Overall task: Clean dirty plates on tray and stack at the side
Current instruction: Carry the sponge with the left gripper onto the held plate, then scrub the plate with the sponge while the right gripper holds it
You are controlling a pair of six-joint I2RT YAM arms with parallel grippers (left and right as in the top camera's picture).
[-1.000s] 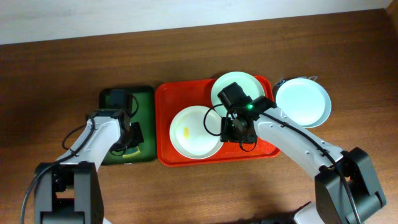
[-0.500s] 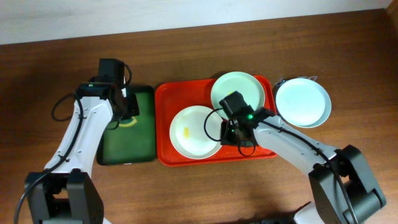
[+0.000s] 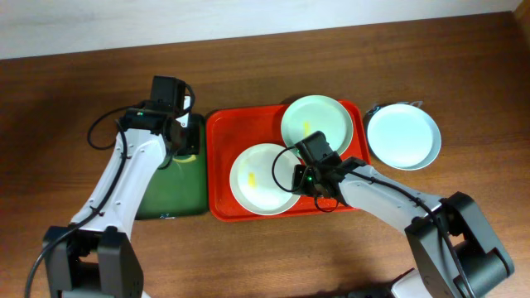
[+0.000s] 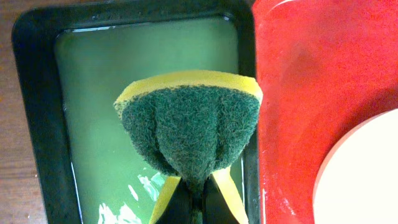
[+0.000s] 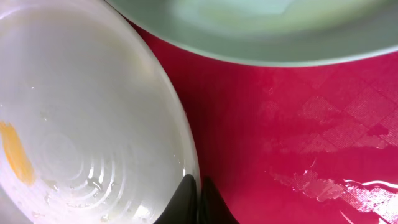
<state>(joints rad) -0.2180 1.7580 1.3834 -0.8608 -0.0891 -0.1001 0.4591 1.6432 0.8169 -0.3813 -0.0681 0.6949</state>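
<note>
Beside the tray (image 3: 219, 165), one plate (image 3: 403, 136) sits clean; two smeared plates (image 3: 315, 122) lie on it, unwashed. The left gripper (image 4: 196, 199) clamps the sponge (image 4: 189, 121), and the right gripper (image 5: 198, 186) pinches the nearer plate (image 3: 257, 178) by its rim.

Table (image 3: 265, 66): brown wood, grain visible, low sheen.
Red tray (image 5: 298, 124): glossy plastic, with a faint diamond texture on its floor; wet streaks glinted.
Near plate (image 5: 81, 124): smooth, glossy white, with fine concentric ridges at the centre.
Rear plate (image 3: 315, 124) and side plate (image 3: 403, 136): pale mint, equally shiny.
Sponge (image 4: 189, 124): yellow foam under a coarse, dark green scouring face.
Green tray (image 4: 37, 124): dark, smooth plastic; floor slick with liquid.
</note>
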